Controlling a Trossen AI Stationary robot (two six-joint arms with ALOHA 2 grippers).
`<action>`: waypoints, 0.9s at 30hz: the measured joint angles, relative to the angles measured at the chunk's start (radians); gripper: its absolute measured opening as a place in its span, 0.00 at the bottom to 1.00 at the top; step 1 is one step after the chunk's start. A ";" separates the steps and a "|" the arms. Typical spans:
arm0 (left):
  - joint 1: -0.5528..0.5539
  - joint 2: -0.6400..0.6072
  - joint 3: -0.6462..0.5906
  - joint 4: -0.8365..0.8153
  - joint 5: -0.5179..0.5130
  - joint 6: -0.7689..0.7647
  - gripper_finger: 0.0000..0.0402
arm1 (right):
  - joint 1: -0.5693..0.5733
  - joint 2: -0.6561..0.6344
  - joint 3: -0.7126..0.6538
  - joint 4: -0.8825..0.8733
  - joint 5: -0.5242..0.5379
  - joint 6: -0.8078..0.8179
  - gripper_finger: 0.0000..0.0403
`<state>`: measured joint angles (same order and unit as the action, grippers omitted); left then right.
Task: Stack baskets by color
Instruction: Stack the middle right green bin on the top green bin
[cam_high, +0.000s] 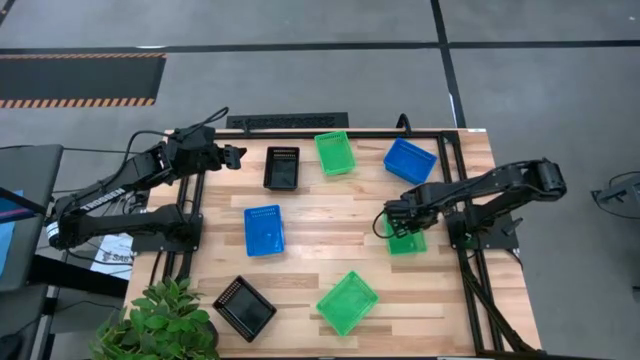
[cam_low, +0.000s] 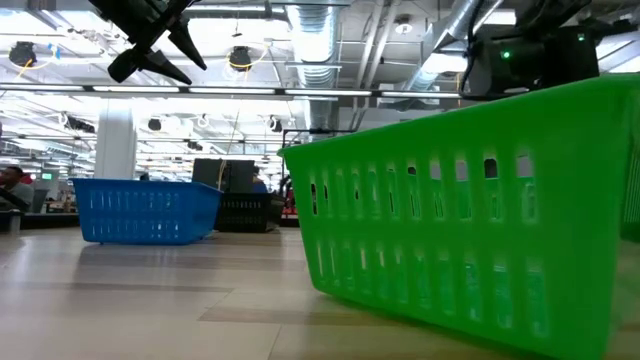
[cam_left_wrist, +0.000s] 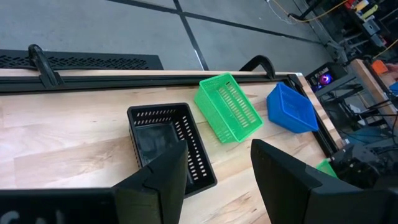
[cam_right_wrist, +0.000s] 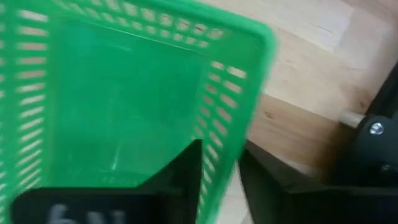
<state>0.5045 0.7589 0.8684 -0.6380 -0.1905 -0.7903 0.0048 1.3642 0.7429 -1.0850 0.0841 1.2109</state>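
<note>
Several baskets lie on the wooden table (cam_high: 330, 270). A black (cam_high: 282, 168), a green (cam_high: 334, 153) and a blue basket (cam_high: 410, 160) stand along the far side. Another blue one (cam_high: 264, 229) is mid-table, with a black (cam_high: 244, 306) and a green one (cam_high: 347, 301) near the front. My right gripper (cam_high: 395, 222) points down at a third green basket (cam_high: 408, 242) on the right and is closing on it. My left gripper (cam_high: 232, 155) hangs open above the far left, beside the black basket (cam_left_wrist: 168, 143). My right gripper straddles one mesh wall (cam_right_wrist: 219, 163) of the green basket (cam_right_wrist: 112, 106), some way from a corner. One finger (cam_right_wrist: 180, 171) is inside the basket and the other (cam_right_wrist: 273, 186) outside. The fingers come from above, pointing down. The basket stays upright, its open side up.
A black metal frame (cam_high: 450, 150) runs along the table's far and right edges, close behind my right arm. A potted plant (cam_high: 160, 320) stands at the near left corner. Bare wood shows in the table's middle between the baskets.
</note>
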 joint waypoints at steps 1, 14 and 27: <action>0.000 0.000 0.000 0.000 0.000 0.000 0.41 | 0.000 0.000 0.000 0.000 0.000 0.002 0.23; 0.000 0.000 0.000 0.000 0.001 0.025 0.41 | -0.030 -0.033 0.110 -0.009 -0.012 -0.037 0.03; 0.000 0.000 0.000 0.000 0.001 0.019 0.41 | -0.402 0.085 0.628 0.039 0.085 -0.512 0.01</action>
<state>0.5046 0.7593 0.8681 -0.6384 -0.1898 -0.7710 -0.3975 1.4493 1.3705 -1.0458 0.1692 0.6987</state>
